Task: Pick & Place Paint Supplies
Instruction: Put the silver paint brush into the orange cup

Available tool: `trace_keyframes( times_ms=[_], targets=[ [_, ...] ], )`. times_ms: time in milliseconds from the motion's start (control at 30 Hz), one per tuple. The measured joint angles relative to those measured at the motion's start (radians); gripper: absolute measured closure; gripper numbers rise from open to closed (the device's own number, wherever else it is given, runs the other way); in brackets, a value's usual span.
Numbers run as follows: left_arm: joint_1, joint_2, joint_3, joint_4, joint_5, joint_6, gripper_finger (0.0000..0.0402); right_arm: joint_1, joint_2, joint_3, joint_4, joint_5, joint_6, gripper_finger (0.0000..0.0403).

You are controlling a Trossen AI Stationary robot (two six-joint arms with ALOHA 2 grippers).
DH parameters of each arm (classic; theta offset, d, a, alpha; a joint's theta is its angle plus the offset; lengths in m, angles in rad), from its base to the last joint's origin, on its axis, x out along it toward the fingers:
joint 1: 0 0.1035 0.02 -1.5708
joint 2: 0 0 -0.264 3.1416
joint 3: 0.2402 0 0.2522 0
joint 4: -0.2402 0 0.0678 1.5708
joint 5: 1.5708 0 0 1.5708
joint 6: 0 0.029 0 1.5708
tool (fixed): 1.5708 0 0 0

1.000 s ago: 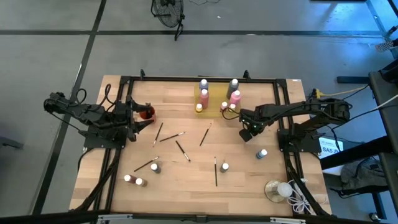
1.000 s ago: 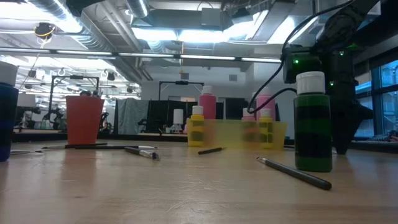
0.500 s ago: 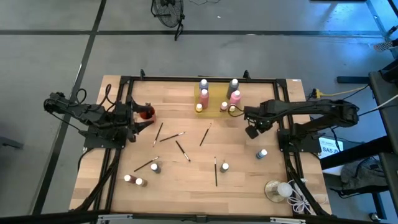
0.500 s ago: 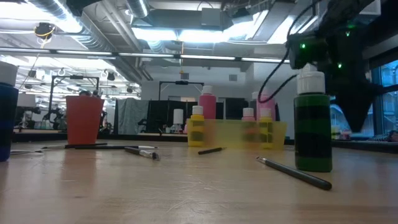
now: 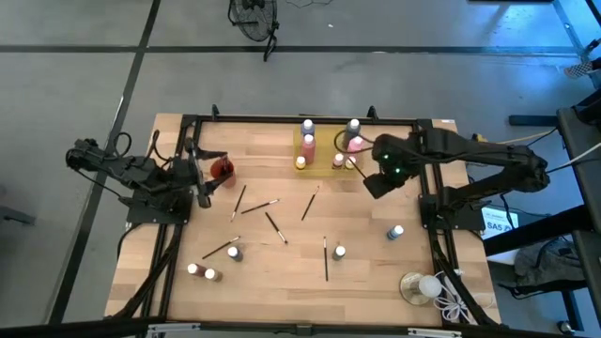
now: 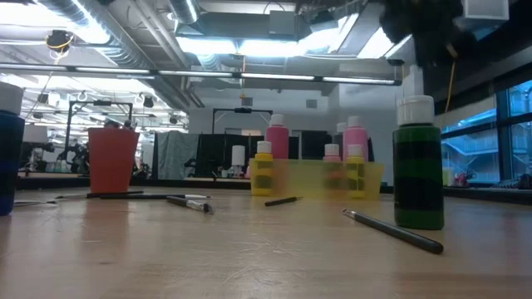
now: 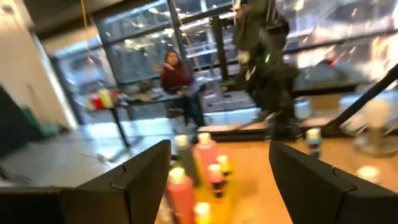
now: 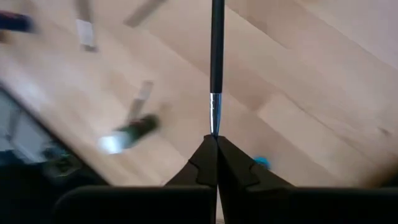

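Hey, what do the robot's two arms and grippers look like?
Both arms are dark, jointed links with black cables trailing along them. The right arm shows a small green light near its gripper, and its fingers are dark and wedge-shaped. The left gripper has broad, flat dark fingers.

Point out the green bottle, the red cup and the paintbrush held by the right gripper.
green bottle (image 6: 418,178): low view, on its dark green body.
red cup (image 6: 112,160): low view, on its side wall.
paintbrush (image 8: 216,56): right wrist view, on its dark handle.
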Motion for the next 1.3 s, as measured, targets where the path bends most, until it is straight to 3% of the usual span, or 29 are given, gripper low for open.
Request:
trace_keyframes(
  times_ms=[233, 433, 667, 900, 1300],
  targets=[
    [0.000, 0.142, 0.115, 0.014, -0.077, 0.318, 0.0132, 0.054, 0.000, 0.179, 0.120, 0.048, 0.046, 0.0403],
    [0.005, 0.350, 0.251, 0.034, -0.119, 0.735, 0.0132, 0.059, 0.010, 0.192, 0.400, 0.041, 0.046, 0.0403],
    [0.066, 0.525, 0.389, 0.043, -0.123, 1.080, 0.0132, 0.060, 0.083, 0.191, 0.540, -0.026, 0.043, 0.0403],
    [0.099, 0.671, 0.474, 0.059, 0.032, 1.194, 0.0132, 0.059, 0.149, 0.191, 0.680, -0.081, 0.043, 0.0403],
    [0.146, 0.818, 0.556, 0.056, 0.040, 1.286, 0.0132, 0.057, 0.185, 0.191, 0.733, -0.122, 0.057, 0.0403]
  ],
)
